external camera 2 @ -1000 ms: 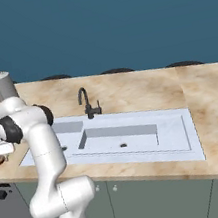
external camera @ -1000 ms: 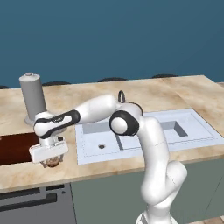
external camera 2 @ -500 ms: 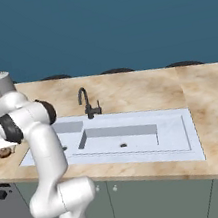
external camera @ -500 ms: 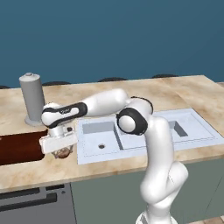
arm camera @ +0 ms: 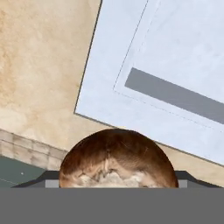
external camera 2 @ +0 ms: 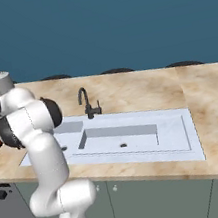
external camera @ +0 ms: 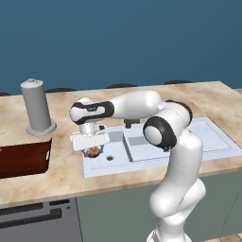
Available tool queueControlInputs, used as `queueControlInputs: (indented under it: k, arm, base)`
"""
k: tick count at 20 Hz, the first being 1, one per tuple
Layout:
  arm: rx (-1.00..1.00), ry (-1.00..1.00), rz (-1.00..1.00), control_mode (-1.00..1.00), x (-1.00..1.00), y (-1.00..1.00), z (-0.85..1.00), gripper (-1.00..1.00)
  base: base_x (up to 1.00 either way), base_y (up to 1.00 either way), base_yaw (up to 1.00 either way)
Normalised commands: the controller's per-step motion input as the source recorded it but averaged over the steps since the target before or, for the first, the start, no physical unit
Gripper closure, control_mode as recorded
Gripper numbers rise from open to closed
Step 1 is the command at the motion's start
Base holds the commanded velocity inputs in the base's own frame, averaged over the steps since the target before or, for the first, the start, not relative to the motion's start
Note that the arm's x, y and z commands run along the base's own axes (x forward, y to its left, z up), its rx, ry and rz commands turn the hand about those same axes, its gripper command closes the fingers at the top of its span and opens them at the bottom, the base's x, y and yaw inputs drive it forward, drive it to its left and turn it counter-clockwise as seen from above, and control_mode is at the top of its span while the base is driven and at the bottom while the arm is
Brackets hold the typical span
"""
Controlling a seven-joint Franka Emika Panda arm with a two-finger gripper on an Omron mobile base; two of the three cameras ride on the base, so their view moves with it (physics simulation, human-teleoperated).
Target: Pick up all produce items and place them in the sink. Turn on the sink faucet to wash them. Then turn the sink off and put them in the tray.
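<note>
Tan-brown mottled produce item (external camera: 92, 151) sits gripped in the jaws above the sink (external camera: 142, 160) rim's left edge, tray (external camera: 23, 158) at nine o'clock on the tabletop (external camera: 52, 175); judged early, with dropping, washing and traying all left.

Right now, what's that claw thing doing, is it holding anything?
Gripper: jaws closed around the tan-brown mottled produce item, carried above the sink's left end.
</note>
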Motion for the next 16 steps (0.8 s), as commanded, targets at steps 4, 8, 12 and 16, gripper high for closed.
queueControlInputs:
  k: [4, 8, 12, 16]
  arm:
    - [0.0, 0.0, -0.1, -1.0, 0.53, -0.86, -0.03, 1.0]
    - [-0.02, -0.03, 0.0, -1.0, 0.76, -0.01, -0.35, 1.0]
    - [-0.07, -0.08, 0.0, -1.0, 0.56, -0.02, -0.47, 1.0]
    - [-0.07, -0.08, 0.0, -1.0, 0.36, -0.31, -0.5, 1.0]
  base:
    - [0.0, 0.0, 0.0]
    - [0.0, 0.0, 0.0]
    - [0.0, 0.0, 0.0]
    - [0.0, 0.0, 0.0]
